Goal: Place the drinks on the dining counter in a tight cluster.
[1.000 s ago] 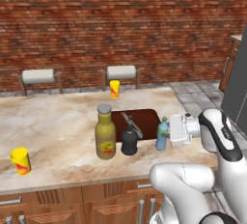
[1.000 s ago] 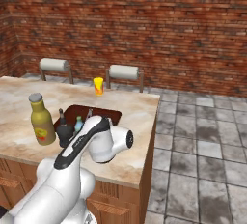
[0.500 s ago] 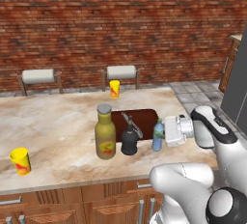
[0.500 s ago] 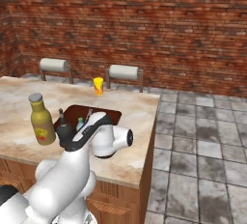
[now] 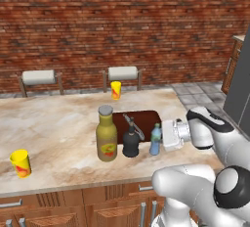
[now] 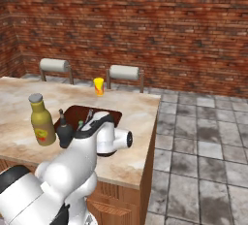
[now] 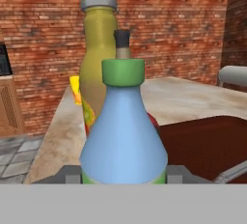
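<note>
the blue bottle (image 7: 123, 136) is held upright in the gripper (image 5: 160, 138), jaws partly closed around its middle. just beyond it stand the black bottle (image 5: 131, 140) and the olive-yellow bottle (image 5: 106, 135) (all on the dining counter (image 5: 58, 123)), so a tight cluster is likely intended.

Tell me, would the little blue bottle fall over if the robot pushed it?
Probably not easily: the blue bottle is wide at the bottom and narrow toward its green cap, so it likely sits steady. Its smooth sides look stiff, maybe slippery.
</note>
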